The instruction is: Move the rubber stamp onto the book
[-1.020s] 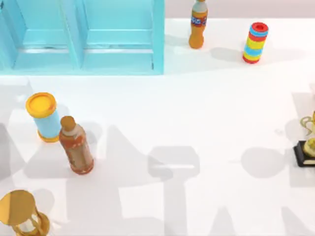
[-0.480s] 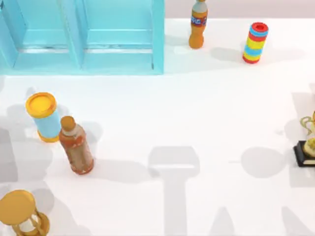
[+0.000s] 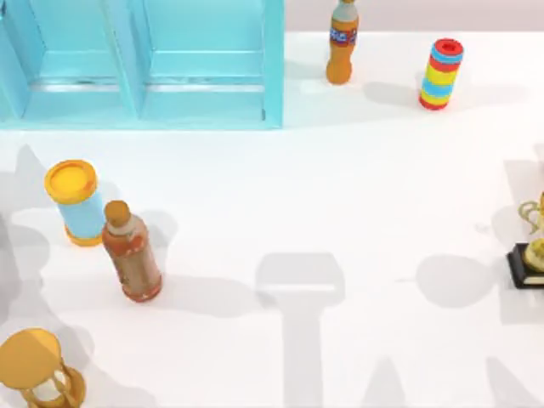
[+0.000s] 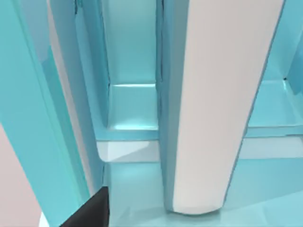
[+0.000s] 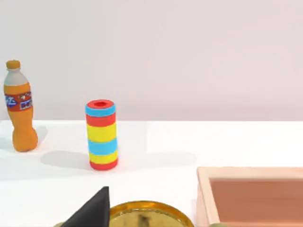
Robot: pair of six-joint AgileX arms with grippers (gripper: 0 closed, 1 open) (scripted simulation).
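The rubber stamp is out of view, and so is the book. A dark tip of my left gripper (image 4: 90, 213) hangs close in front of the light-blue cabinet (image 4: 208, 94), facing its open shelves. A dark tip of my right gripper (image 5: 92, 210) sits just above a golden trophy (image 5: 149, 215) near the table's right edge.
The cabinet (image 3: 144, 68) stands at the back left. An orange soda bottle (image 3: 342, 42) and a striped cylinder (image 3: 441, 74) stand at the back. A yellow-lidded blue can (image 3: 75, 202), a brown bottle (image 3: 132, 252) and a golden hourglass (image 3: 38, 370) crowd the left. The trophy (image 3: 534, 251) is far right, beside a pink box (image 5: 251, 196).
The arm shadows over the table's left side have slid further left and drawn back. None of the objects has moved.
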